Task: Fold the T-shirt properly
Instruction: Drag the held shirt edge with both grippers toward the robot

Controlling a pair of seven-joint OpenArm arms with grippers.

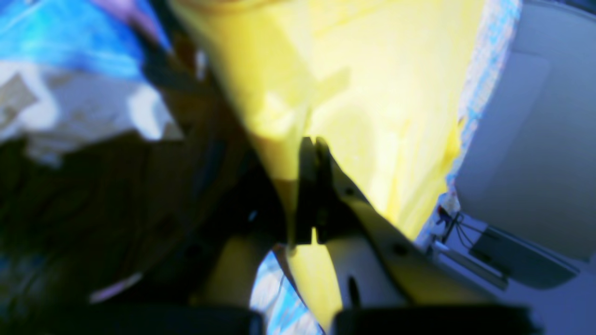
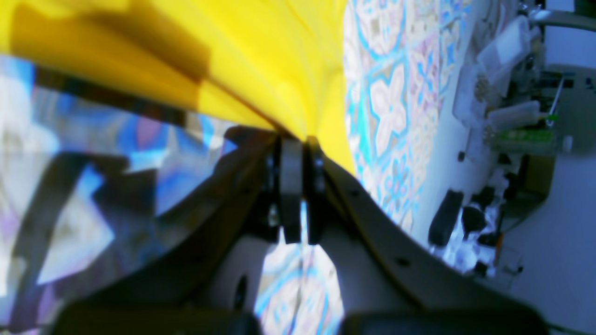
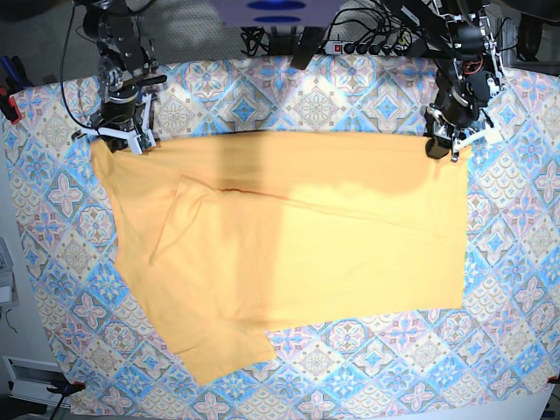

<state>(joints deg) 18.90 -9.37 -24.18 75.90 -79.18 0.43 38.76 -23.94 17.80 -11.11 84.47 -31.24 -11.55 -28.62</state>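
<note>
The yellow-orange T-shirt (image 3: pixel 297 236) lies spread on the table, plain side up, with one sleeve folded over its left part. My left gripper (image 3: pixel 448 150) is shut on the shirt's far right corner; the left wrist view shows its fingertips (image 1: pixel 313 142) pinching yellow fabric (image 1: pixel 372 93). At the far left corner my right gripper (image 3: pixel 121 144) is likewise shut on the cloth, and in the right wrist view its closed fingers (image 2: pixel 298 139) hold a bunched edge of the shirt (image 2: pixel 260 56). The far hem runs stretched between both grippers.
A blue-pink tile-patterned cloth (image 3: pixel 516 262) covers the table under the shirt. Cables and a power strip (image 3: pixel 367 44) lie along the back edge. A red clamp (image 3: pixel 10 107) sits at the left edge. Floor clutter (image 2: pixel 507 125) shows beyond the table.
</note>
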